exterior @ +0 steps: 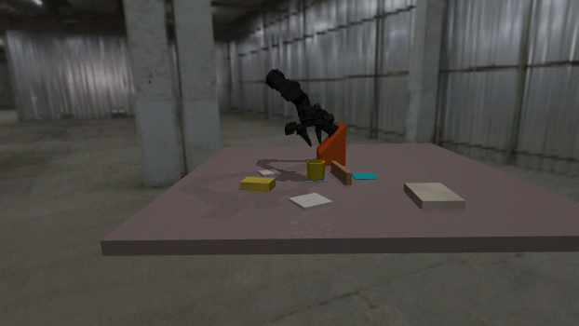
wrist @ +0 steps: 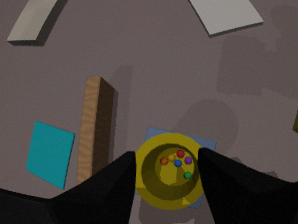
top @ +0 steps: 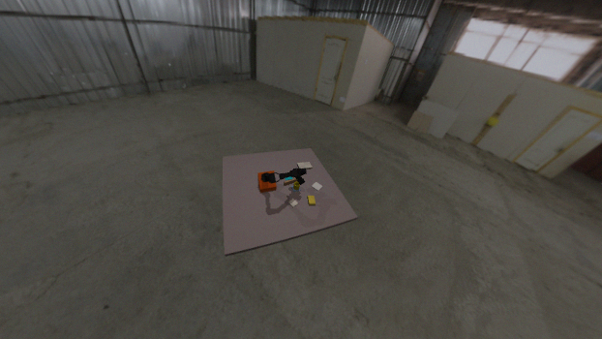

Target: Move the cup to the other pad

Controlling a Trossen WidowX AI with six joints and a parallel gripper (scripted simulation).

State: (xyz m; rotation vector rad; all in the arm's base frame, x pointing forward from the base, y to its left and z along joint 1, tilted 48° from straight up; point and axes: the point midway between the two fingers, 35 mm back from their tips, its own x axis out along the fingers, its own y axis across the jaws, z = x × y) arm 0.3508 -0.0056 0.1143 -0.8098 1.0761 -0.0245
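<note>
A yellow cup [top: 296,186] [exterior: 316,170] [wrist: 140,172] stands upright on a blue pad [exterior: 309,181] [wrist: 207,144]. Several coloured marbles [wrist: 178,163] lie inside it. A flat teal pad [top: 289,178] [exterior: 364,176] [wrist: 50,155] lies bare on the far side of a low wooden bar [exterior: 341,173] [wrist: 89,130] from the cup. My gripper [exterior: 316,144] [wrist: 167,157] points down above the cup, partly open and empty. In the wrist view its fingertips appear over opposite sides of the rim; the exterior view shows a gap between them and the cup.
A yellow block [top: 311,200] [exterior: 257,184] and a white tile [top: 316,186] [exterior: 310,200] [wrist: 227,15] lie near the cup. Another pale tile [top: 293,202] [exterior: 267,172] lies beyond the block. A thick pale slab [top: 304,165] [exterior: 433,193] [wrist: 35,22] lies farther off. The orange base [exterior: 337,146] stands behind.
</note>
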